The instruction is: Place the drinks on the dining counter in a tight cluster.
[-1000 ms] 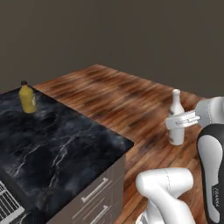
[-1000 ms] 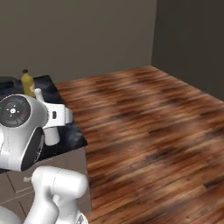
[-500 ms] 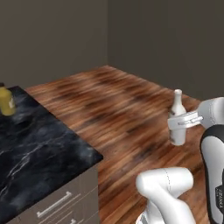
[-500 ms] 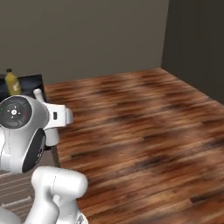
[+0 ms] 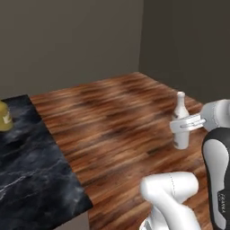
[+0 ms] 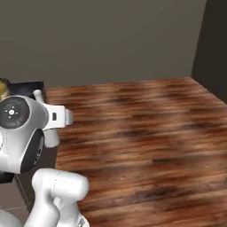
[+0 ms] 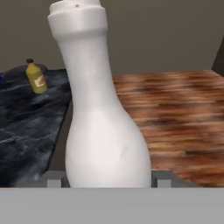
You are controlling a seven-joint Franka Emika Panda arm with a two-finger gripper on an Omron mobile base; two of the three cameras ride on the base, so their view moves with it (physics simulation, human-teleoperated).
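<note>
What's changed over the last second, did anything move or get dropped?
The base has kept turning: in the left base view the black marble counter and the yellow-orange juice jug have slid toward the left edge, a shift of the camera, not of those things. The gripper stays shut on the white bottle, held upright in the same place beside the arm. Nothing was let go.

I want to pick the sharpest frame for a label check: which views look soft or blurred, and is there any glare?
Hand view: white bottle fairly crisp, evenly lit, no glare; the wood floor behind smears sideways. Left base view: floor grain soft; the juice jug is cut by the edge. Right base view: floor soft, arm sharp; pale sheen patches, no hard shadows.
</note>
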